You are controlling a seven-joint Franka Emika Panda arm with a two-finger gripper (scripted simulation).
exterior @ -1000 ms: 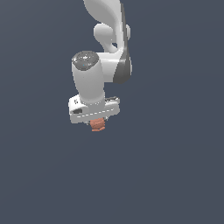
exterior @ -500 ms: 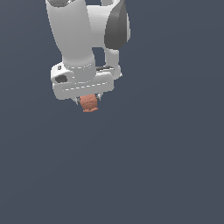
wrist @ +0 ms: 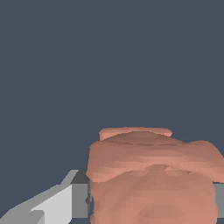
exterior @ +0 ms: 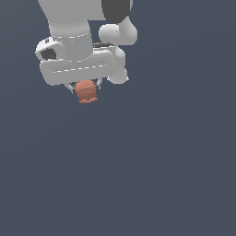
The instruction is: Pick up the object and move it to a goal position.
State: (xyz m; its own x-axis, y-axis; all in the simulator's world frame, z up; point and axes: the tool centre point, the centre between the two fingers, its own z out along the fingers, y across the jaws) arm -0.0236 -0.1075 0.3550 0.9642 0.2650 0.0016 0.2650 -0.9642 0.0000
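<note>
Exterior view: a white arm [exterior: 78, 41] hangs over plain dark grey ground. Under its gripper [exterior: 85, 87] sits the object [exterior: 86, 91], a small reddish-orange ribbed barrel, pinched between the fingers [exterior: 98, 84], its lower half poking out below them.

Wrist view: the object [wrist: 151, 179] fills the near frame, a grey finger [wrist: 76, 199] pressed against its side. It looks stiff and light; the ribs should resist slipping. Gripping the mid-body across the narrow width seems right.
</note>
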